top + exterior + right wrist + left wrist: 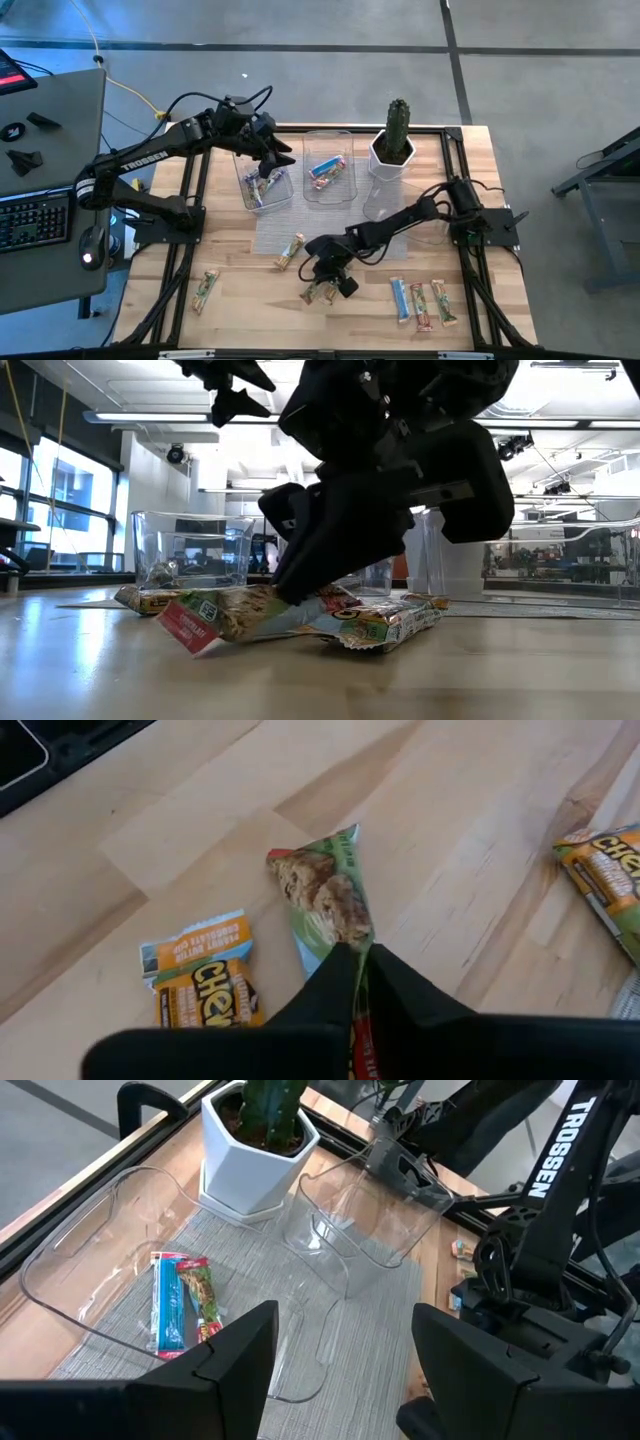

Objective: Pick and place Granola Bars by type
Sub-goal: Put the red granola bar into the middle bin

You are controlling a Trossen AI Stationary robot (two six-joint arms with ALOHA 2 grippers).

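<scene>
A green-tan granola bar (325, 895) with a red end (195, 628) lies near the table's front middle, and my right gripper (362, 982) is shut on it (322, 288). An orange-wrapped bar (205, 985) lies right beside it. At the back left, my left gripper (268, 165) hangs open above the clear bins, with nothing between its fingers (345, 1370). The left bin (262, 190) holds purple bars. The middle bin (328, 172) holds a blue-white bar (180, 1300). My right gripper pinches the green-tan bar between its two fingers (335, 985), on its two long sides partway along its length (352, 932), where the wrapper is squeezed narrow. The fingers slant down from the table's right side. The bar lies on the table, its red end (195, 628) toward the near edge.
A cactus in a white pot (392, 150) stands at the back, with an empty clear bin (385, 197) in front of it. Loose bars lie at the left front (205, 290), mid-table (291, 250) and in a row at the right front (420, 303).
</scene>
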